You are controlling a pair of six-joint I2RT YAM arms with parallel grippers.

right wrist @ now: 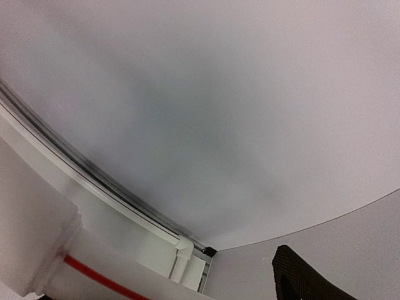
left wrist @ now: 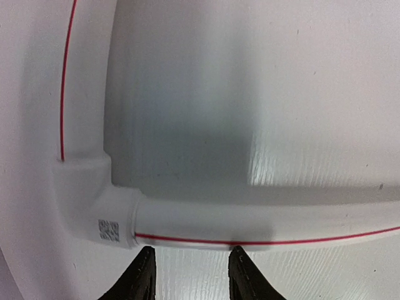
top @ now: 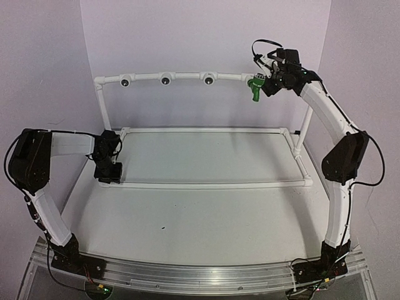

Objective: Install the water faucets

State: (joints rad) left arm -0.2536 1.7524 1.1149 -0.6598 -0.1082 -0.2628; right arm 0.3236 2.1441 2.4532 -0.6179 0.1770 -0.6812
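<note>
Right arm arches high to 1 o'clock, right hand (top: 267,82) against the bright-green plastic tap (top: 255,89) on the white pipe (top: 187,77); grip indiscernible. Low at 9 o'clock, left hand (left wrist: 190,265) half-open, empty.

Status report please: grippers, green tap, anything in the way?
Left gripper open beside white pipe elbow. Right gripper up at small bright-green plastic tap, grip unclear. Tap on upper white pipe's right half; nothing blocking.

One green tap (top: 254,88), three bare tees (top: 165,79)

A white pipe frame (top: 206,185) bearing several tee fittings (top: 165,79) occupies the table (top: 187,225).
</note>
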